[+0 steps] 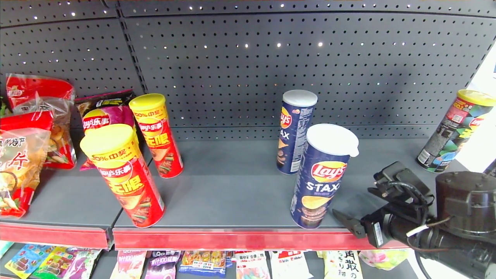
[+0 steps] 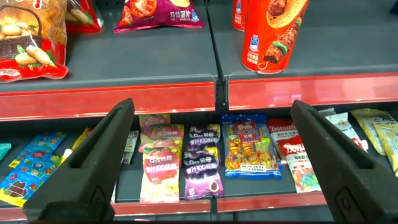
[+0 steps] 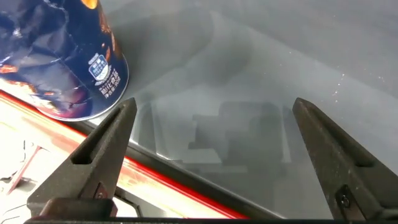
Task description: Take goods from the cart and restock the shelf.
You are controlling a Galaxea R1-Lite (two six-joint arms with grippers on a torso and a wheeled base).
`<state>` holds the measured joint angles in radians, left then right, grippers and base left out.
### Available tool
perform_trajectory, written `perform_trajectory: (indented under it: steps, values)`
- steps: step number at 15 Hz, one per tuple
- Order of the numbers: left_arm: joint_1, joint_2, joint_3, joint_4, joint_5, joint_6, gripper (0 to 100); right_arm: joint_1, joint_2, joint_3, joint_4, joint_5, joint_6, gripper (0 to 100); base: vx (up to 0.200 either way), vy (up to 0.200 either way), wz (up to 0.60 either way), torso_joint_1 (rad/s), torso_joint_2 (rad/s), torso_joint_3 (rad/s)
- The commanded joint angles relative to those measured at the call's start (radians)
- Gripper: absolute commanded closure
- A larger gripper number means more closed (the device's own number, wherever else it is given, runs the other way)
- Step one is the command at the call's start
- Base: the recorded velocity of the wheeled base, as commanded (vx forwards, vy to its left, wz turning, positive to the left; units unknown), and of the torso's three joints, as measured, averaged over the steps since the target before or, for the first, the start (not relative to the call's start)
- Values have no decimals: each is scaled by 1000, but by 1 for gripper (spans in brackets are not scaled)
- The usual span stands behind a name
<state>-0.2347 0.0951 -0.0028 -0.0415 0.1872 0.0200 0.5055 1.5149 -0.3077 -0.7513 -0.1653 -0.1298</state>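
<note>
At the front edge of the shelf (image 1: 232, 186), the right gripper (image 3: 211, 168) is spread wide and holds nothing. The blue chips can (image 1: 323, 176) stands upright just beside one finger. The left gripper (image 2: 211, 162), also wide open and empty, faces snack packets (image 2: 158, 168) on the lower level.

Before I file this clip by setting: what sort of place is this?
Probably a shop's snack aisle: a grey metal shelf with red front strip, tall blue crisp tubes standing on it, colourful sweet packets on the tier below.
</note>
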Motion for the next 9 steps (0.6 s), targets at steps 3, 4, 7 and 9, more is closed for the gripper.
perform_trajectory:
  steps: [3,4,7,9]
  values:
    - [0,2,0,-1,1,0,0,1,8,-2,0,0,-2,0,0,0,0,0,0,0]
    - [0,2,0,-1,1,0,0,1,8,-1,0,0,-2,0,0,0,0,0,0,0]
    - [0,2,1,-1,1,1,0,1,14,-4,0,0,-5,0,0,0,0,0,0,0]
    - [0,2,0,-1,0,1,0,-7,21,-16,0,-3,-7,0,0,0,0,0,0,0]
